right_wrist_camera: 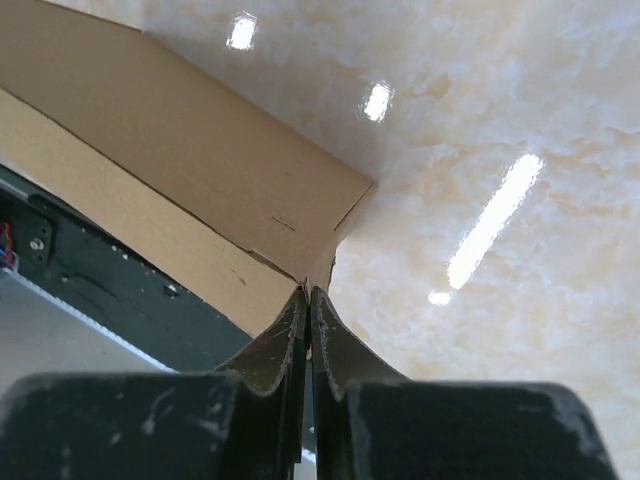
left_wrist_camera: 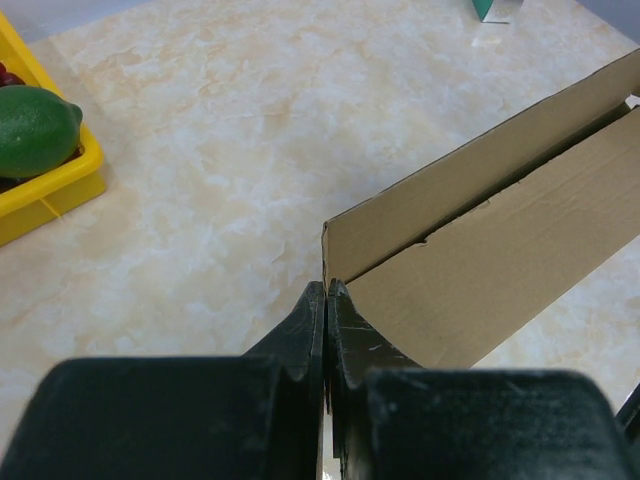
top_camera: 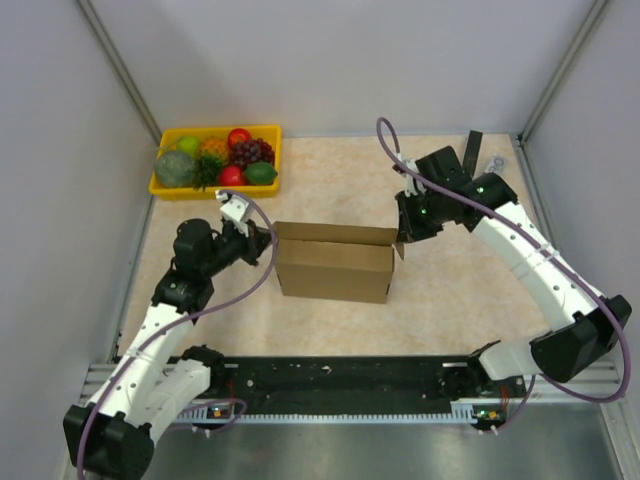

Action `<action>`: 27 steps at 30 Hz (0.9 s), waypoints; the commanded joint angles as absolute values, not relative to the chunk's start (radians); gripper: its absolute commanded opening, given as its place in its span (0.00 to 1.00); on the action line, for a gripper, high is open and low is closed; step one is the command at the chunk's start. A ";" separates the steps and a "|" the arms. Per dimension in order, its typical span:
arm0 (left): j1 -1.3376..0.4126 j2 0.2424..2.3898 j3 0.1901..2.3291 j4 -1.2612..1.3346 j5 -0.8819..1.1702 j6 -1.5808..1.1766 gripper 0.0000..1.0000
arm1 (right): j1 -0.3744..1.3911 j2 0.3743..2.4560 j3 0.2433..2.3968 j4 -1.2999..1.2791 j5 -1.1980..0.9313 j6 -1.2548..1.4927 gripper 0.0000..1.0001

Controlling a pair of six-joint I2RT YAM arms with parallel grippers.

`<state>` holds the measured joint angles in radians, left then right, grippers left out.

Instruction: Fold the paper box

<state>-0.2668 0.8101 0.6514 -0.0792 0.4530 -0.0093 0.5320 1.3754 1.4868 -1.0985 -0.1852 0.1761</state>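
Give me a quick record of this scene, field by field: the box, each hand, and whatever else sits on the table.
paper box: brown cardboard, mid-table, top open, walls upright
left hand: shut, pinching the box's left end edge
right hand: shut, pinching the box's right end corner
yellow tray: far left part of the table, apart from the box
fruit: piled in the tray

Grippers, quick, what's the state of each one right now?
Left gripper: closed, pinching the paper box at its left-end corner.
Right gripper: closed, pinching the paper box at its right-end flap.
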 commanded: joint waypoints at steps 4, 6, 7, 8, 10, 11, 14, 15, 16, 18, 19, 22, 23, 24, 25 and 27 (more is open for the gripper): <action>-0.272 0.798 0.683 -0.069 0.486 -0.116 0.00 | 0.554 1.381 1.476 -1.058 -0.153 0.452 0.00; -0.272 0.796 0.678 -0.066 0.482 -0.133 0.00 | 0.554 1.384 1.477 -1.046 -0.164 0.512 0.00; -0.272 0.799 0.677 -0.063 0.485 -0.152 0.00 | 0.555 1.385 1.480 -1.033 -0.175 0.528 0.00; -0.272 0.799 0.675 -0.061 0.488 -0.161 0.00 | 0.554 1.388 1.483 -1.026 -0.178 0.541 0.00; -0.272 0.799 0.672 -0.054 0.488 -0.181 0.00 | 0.554 1.391 1.482 -1.020 -0.167 0.593 0.00; -0.273 0.799 0.669 -0.051 0.488 -0.186 0.00 | 0.554 1.396 1.479 -1.017 -0.170 0.604 0.00; -0.273 0.798 0.666 -0.043 0.483 -0.198 0.00 | 0.563 1.402 1.453 -1.008 -0.153 0.652 0.00; -0.273 0.799 0.669 -0.046 0.482 -0.199 0.00 | 0.563 1.404 1.447 -1.005 -0.149 0.666 0.00; -0.273 0.802 0.672 -0.048 0.482 -0.205 0.00 | 0.569 1.399 1.431 -1.003 -0.135 0.670 0.00; -0.273 0.802 0.676 -0.051 0.488 -0.210 0.00 | 0.571 1.390 1.419 -0.993 -0.091 0.670 0.00; -0.273 0.802 0.683 -0.057 0.489 -0.215 0.00 | 0.577 1.381 1.407 -0.988 -0.078 0.667 0.00; -0.273 0.802 0.695 -0.071 0.494 -0.219 0.00 | 0.591 1.368 1.378 -0.966 -0.025 0.617 0.00; -0.273 0.801 0.696 -0.075 0.494 -0.219 0.00 | 0.591 1.367 1.373 -0.966 -0.014 0.579 0.00; -0.273 0.799 0.698 -0.075 0.495 -0.218 0.00 | 0.591 1.365 1.370 -0.965 -0.005 0.563 0.00; -0.275 0.798 0.699 -0.077 0.494 -0.218 0.00 | 0.591 1.361 1.364 -0.966 -0.003 0.552 0.00; -0.275 0.795 0.699 -0.083 0.491 -0.221 0.00 | 0.601 1.344 1.352 -0.951 0.023 0.534 0.00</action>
<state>-0.2623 0.8089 0.6556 -0.0883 0.4252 -0.1841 0.5610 1.3605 1.3979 -0.9382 0.0044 0.5831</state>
